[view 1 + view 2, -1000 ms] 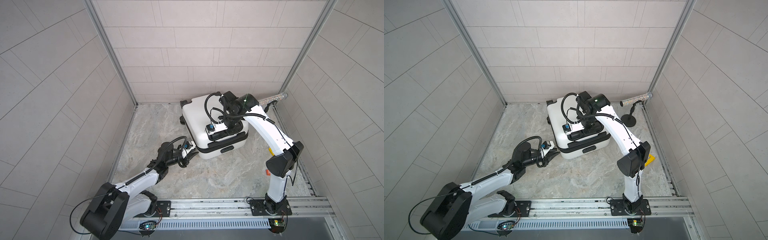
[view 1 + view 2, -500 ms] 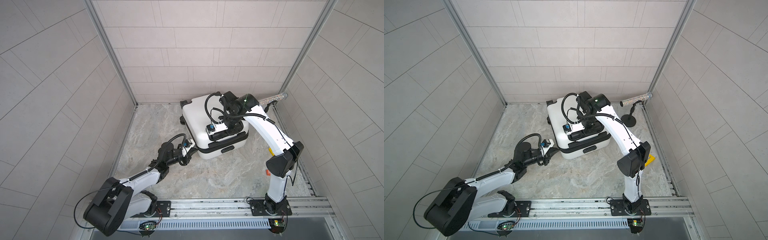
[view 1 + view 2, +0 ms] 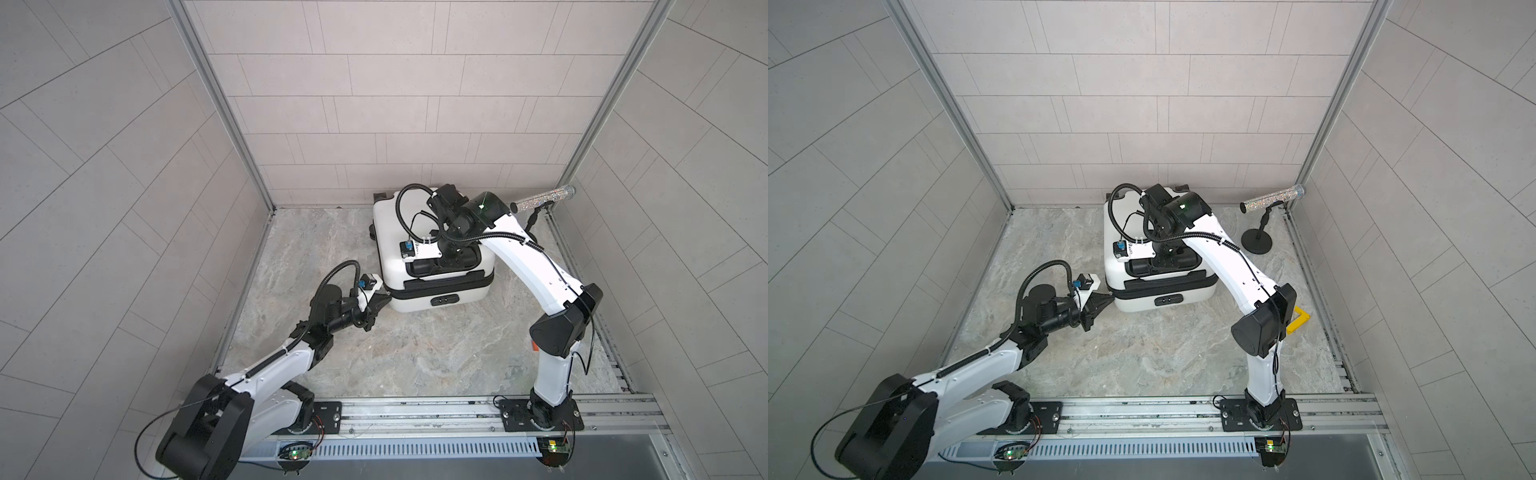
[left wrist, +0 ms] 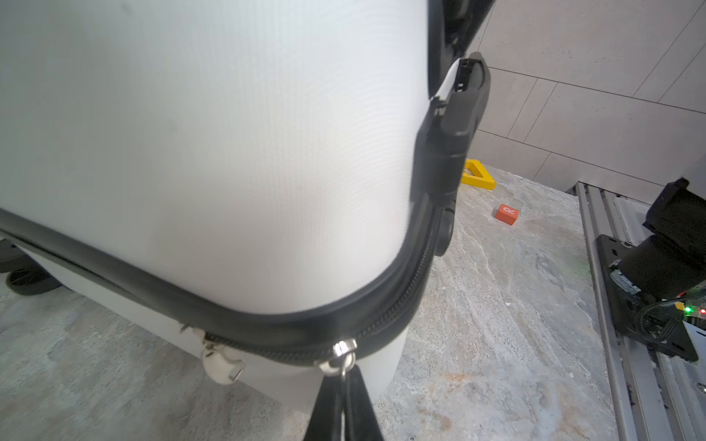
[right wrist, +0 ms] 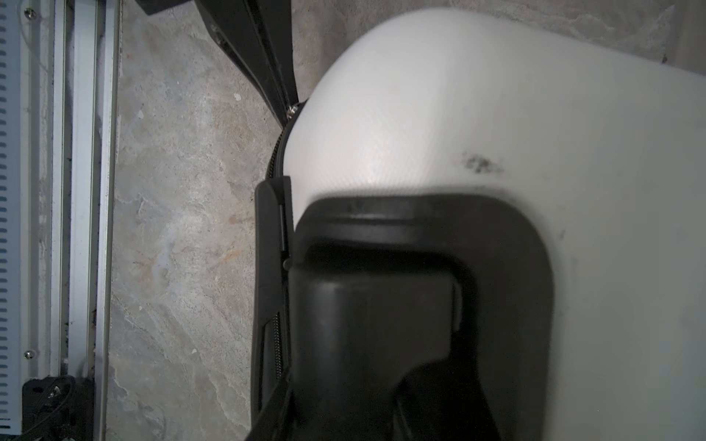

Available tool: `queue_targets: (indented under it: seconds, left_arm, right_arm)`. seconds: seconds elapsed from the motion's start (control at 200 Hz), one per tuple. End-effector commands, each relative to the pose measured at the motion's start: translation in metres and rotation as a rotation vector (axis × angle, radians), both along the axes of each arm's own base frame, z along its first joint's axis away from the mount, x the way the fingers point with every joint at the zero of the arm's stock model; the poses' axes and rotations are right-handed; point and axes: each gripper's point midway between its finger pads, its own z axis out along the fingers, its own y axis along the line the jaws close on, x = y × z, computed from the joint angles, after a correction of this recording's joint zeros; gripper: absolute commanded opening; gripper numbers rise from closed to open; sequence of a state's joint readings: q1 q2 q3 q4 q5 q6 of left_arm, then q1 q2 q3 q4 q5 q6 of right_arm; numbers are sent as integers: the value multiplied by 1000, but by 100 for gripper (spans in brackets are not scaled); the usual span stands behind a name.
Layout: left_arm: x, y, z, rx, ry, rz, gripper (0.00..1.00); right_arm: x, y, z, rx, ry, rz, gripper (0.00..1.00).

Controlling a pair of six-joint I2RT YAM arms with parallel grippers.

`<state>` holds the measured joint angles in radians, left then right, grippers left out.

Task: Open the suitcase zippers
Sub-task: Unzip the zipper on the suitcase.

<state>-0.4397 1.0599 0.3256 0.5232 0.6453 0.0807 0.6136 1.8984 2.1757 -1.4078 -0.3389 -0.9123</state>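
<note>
Left tool [image 3: 384, 297] is pinched tight on the small silver metal zipper pull [image 4: 339, 364] at the near left corner of the small white glossy hard-shell suitcase [image 3: 390, 232]. In the left wrist view its black fingertips [image 4: 328, 404] meet on the pull's ring, just below the slider. The black zipper band [image 4: 267, 324] curves round that corner between the two white shells, and along the near side it looks closed in both top views.

The suitcase lies flat on the grey stone-patterned surface [image 3: 415, 353], toward the back wall, with its black spinner wheels [image 3: 371, 235] at the back end. The right tool [image 3: 451, 262] reaches down onto the upper shell, its jaws set narrow either side of the black plastic top handle [image 5: 374, 324] and closed against it.

A yellow angular plastic piece [image 3: 1298, 320] lies near the right arm. A small orange cube marked R [image 4: 508, 214] lies near it. A glittery silver tube on a black round-based stand [image 3: 1273, 198] stands in the back right corner, well apart from the suitcase.
</note>
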Motion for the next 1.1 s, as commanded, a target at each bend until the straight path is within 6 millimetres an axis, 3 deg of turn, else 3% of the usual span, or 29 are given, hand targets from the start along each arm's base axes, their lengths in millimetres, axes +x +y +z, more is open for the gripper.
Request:
queue_targets:
  seconds: [0.0,0.2,0.41,0.53,0.816,1.096]
  left_arm:
    - [-29,-22,44,-71,-97,-193,0]
    - [-26,-22,53,-80,-103,-180,0]
    - [-27,-26,70,-123,-118,-198,0]
    - [-27,-25,74,-129,-126,-196,0]
    - [-28,-25,69,-116,-117,-179,0]
    - [-40,-41,67,-117,-117,-213,0]
  right_arm:
    - [65,58,81,340,-295,-157,0]
    - [70,94,80,428,-244,-243,0]
    - [90,119,83,537,-195,-420,0]
    - [107,126,90,608,-215,-545,0]
    - [111,150,94,689,-174,-619,0]
    - [128,157,98,801,-125,-789,0]
